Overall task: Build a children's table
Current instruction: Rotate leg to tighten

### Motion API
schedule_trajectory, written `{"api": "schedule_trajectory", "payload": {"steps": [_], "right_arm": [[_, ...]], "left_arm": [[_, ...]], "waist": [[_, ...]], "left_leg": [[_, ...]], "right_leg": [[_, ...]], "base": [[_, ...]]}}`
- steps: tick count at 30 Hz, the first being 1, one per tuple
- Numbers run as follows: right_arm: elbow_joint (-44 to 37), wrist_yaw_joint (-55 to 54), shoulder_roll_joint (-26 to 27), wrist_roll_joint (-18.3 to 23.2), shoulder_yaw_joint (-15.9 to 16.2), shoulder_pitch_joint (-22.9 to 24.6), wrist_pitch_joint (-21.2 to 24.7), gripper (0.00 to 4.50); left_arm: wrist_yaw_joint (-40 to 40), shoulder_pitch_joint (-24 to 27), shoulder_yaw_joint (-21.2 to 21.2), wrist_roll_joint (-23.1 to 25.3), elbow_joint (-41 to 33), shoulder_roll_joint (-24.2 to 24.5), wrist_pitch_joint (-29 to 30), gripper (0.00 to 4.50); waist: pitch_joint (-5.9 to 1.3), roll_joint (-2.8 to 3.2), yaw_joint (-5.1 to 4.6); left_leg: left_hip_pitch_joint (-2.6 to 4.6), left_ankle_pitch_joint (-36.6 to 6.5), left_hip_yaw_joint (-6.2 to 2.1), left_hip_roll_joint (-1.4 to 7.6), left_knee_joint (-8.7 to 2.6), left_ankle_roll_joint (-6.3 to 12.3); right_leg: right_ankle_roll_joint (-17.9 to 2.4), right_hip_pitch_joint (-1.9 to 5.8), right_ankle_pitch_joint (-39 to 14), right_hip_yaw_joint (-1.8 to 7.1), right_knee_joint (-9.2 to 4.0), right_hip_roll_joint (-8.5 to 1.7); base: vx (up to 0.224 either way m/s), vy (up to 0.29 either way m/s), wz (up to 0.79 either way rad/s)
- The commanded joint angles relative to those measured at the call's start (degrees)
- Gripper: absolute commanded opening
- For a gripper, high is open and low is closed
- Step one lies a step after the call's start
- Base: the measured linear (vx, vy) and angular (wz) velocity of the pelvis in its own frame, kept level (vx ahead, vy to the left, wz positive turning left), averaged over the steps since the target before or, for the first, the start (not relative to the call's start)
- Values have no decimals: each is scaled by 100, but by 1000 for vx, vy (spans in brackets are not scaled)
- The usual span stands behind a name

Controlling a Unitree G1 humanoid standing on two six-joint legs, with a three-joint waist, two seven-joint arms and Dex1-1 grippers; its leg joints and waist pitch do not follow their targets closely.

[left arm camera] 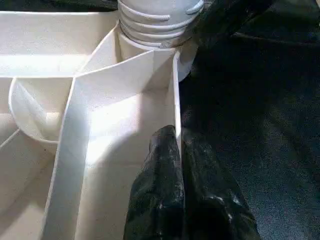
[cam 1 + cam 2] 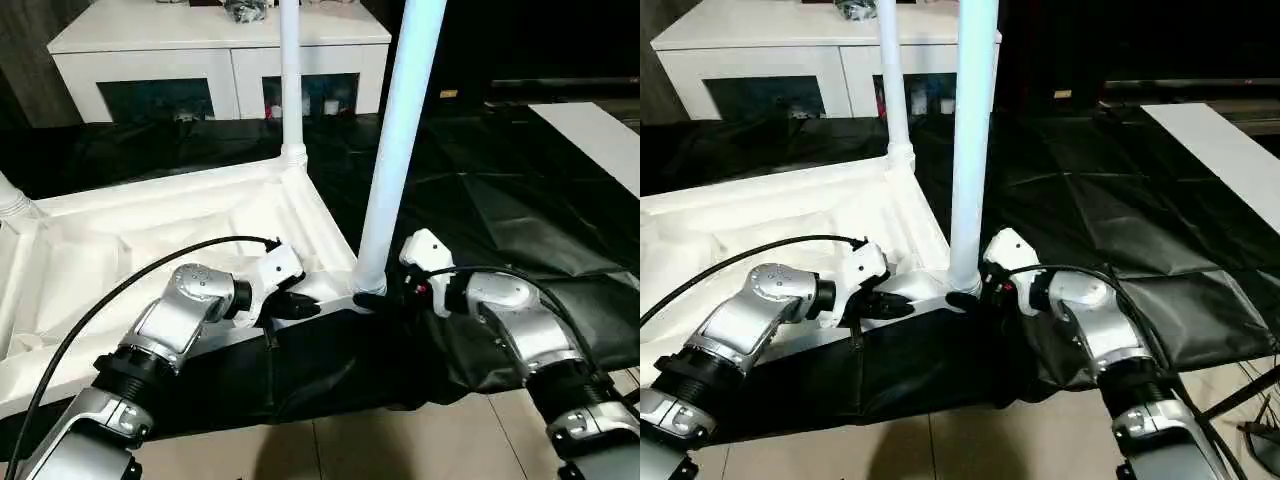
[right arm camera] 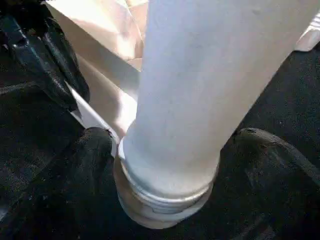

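Children's table parts first: the white ribbed plastic tabletop point(image 2: 150, 240) lies upside down on black sheeting, its near-corner tapered white tube leg point(image 2: 400, 150) standing upright. The right gripper point(image 3: 170, 145) (nearer) straddles the leg's base, released; the left gripper point(image 1: 175, 190) is clenched on the tabletop's edge wall.

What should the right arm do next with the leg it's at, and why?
Probably close the right gripper on the base of the near leg and keep twisting it in. Its fingers stand open on either side of the leg where it enters the corner socket, threads still showing, while the left gripper is shut on the tabletop's rim, steadying it.
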Motion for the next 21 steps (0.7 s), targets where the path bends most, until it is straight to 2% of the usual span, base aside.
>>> {"api": "schedule_trajectory", "payload": {"steps": [1,6,11,21], "right_arm": [[87,33,37,55,-73,-107,-79,433],[412,85,201,183,-178,-212,-113,418],[661,164,317,253,-208,-225,-119,367],[808,231,395,345,-337,-243,-162,283]], "left_arm": [[-34,89,-232,195,66,30,103,0],[-46,120,-237,195,58,33,113,0],[-85,154,-249,185,25,64,146,0],[-137,198,-238,157,-34,103,182,0]], "waist": [[-342,-16,-3],[-342,-4,0],[-351,-2,-2],[-351,19,-3]], "left_leg": [[35,-1117,-5,158,-435,277],[41,-1153,-2,163,-435,276],[34,-1056,-2,162,-430,308],[48,-1097,0,163,-432,309]], "right_leg": [[-1570,307,-710,166,-354,-229],[-1608,299,-722,168,-358,-233],[-1662,313,-524,162,-335,-230],[-1681,307,-545,160,-337,-228]], "base": [[0,0,0],[0,0,0],[0,0,0],[0,0,0]]}}
